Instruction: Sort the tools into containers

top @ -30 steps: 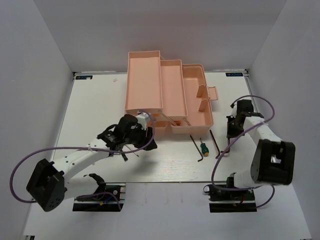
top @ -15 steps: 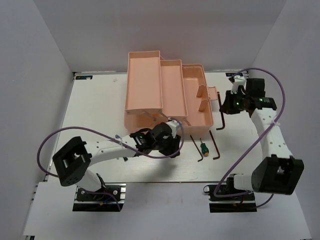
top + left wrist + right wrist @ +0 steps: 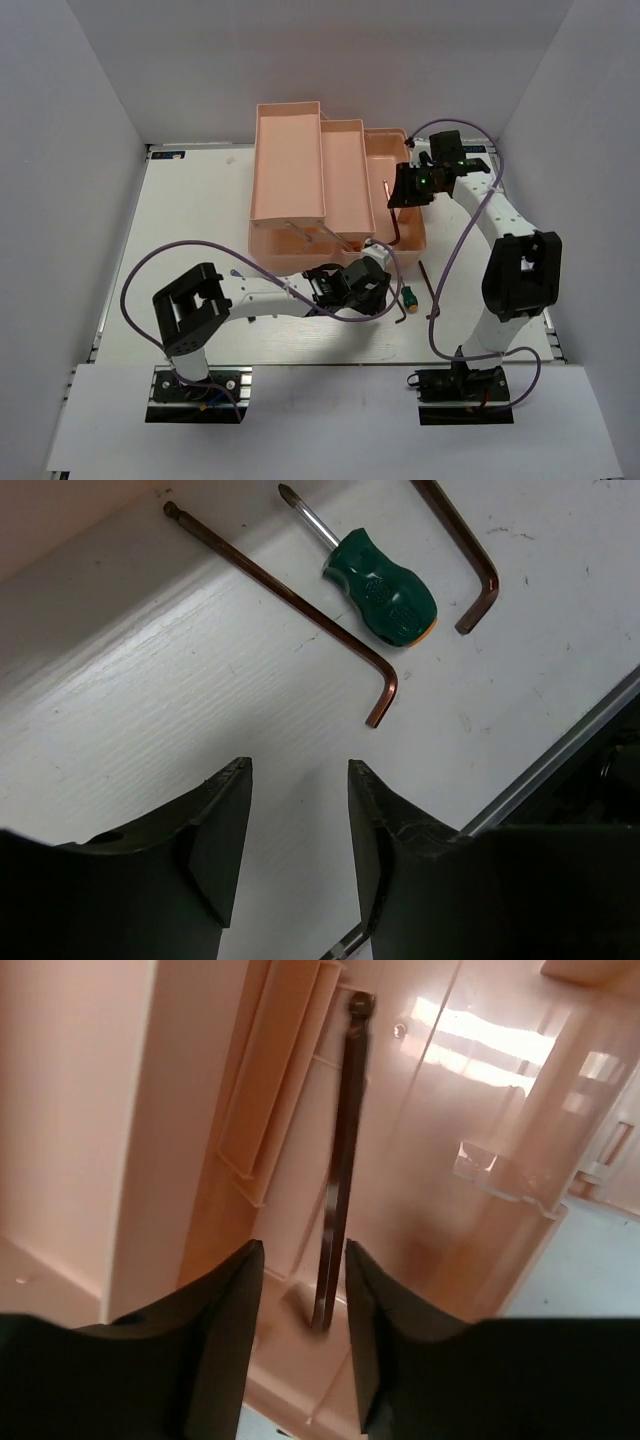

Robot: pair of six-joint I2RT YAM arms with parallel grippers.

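Observation:
The peach-pink toolbox (image 3: 300, 160) stands open at the table's middle back, trays folded out. My right gripper (image 3: 408, 190) hovers over its right base compartment (image 3: 470, 1090). It is open, and a dark hex key (image 3: 338, 1160) is between the fingers without being gripped, just released and still in the air above the box floor; the key also shows in the top view (image 3: 397, 215). My left gripper (image 3: 298, 765) is open and empty just above the table. Ahead of it lie a hex key (image 3: 290, 600), a stubby green screwdriver (image 3: 385, 580) and a second hex key (image 3: 465, 550).
Only hinge arms show at the toolbox's front-left compartment. In the top view the green screwdriver (image 3: 408, 296) and a hex key (image 3: 430, 285) lie on the white table right of my left gripper (image 3: 380, 285). The table's near metal edge (image 3: 560, 760) is close by.
My right gripper carried the hex key left from over the table to over the toolbox and opened. My left gripper swept right along the table toward the loose tools.

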